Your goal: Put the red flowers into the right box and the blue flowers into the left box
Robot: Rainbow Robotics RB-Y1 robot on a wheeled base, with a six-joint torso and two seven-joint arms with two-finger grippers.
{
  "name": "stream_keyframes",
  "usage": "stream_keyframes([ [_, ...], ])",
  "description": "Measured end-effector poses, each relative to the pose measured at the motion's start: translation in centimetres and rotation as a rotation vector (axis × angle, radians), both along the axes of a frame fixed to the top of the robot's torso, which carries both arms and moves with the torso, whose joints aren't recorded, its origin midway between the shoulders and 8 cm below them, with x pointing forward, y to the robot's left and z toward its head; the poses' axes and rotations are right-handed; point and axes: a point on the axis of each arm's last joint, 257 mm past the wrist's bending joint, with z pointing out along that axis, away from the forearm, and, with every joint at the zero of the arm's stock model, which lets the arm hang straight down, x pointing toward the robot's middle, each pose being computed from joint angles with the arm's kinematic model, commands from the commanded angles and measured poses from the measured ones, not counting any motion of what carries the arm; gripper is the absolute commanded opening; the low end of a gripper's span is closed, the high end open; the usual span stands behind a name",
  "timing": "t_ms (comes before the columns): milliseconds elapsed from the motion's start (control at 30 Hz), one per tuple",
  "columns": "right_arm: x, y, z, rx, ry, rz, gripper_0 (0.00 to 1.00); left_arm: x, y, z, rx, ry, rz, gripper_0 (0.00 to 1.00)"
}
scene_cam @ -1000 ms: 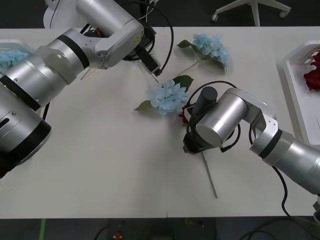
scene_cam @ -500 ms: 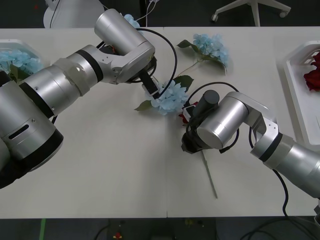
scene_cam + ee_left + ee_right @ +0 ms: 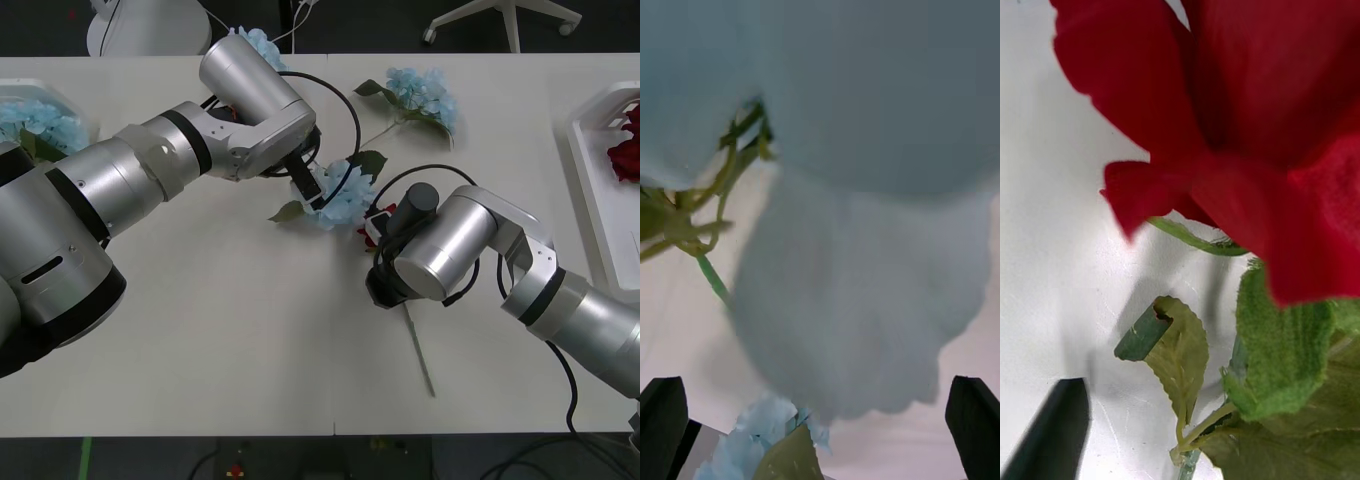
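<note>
Where the pale-blue flower (image 3: 340,195) lies near the middle of the table (image 3: 200,340), the left gripper (image 3: 318,190) has its black tip over the bloom's left side, and in the left wrist view the two black fingers (image 3: 662,420) sit wide apart at the corners with the blurred blue petals (image 3: 865,225) bulging between and beyond them; nothing is clamped. Just beside that bloom, on its right, a red rose (image 3: 374,226) peeks out from under the right arm, its thin green stem (image 3: 420,350) running down the table toward the near edge. The right gripper (image 3: 385,225) is down over this rose; in the right wrist view the dark-red petals (image 3: 1255,112) and serrated green leaves (image 3: 1180,352) loom very close, and one black finger (image 3: 1052,431) shows at a corner, but I cannot tell whether the jaws are spread or closed. Farther back, a second blue flower (image 3: 422,95) lies with its leaves and stem pointing toward the first. The left box (image 3: 85,118) at the table's left edge holds blue blooms (image 3: 35,120); the right box (image 3: 590,170) at the right edge holds red roses (image 3: 625,150).
</note>
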Motion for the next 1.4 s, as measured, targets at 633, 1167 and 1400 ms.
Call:
stream_keyframes([
  [633, 0.3, -0.1, -0.1, 0.017, -0.016, -0.004, 0.0, 0.2, 2.2, 6.5, -0.654, 0.195, 0.557, 1.0],
  [1167, 5.0, -11.5, 11.9, 0.096, -0.02, -0.151, 0.0, -6.2, -3.0, 5.8, -1.026, 0.654, 0.947, 1.0],
  [1400, 7.7, -22.3, 17.1, 0.053, -0.085, -0.284, 0.0, -5.4, -4.6, 5.7, -1.109, 0.655, 0.994, 1.0],
])
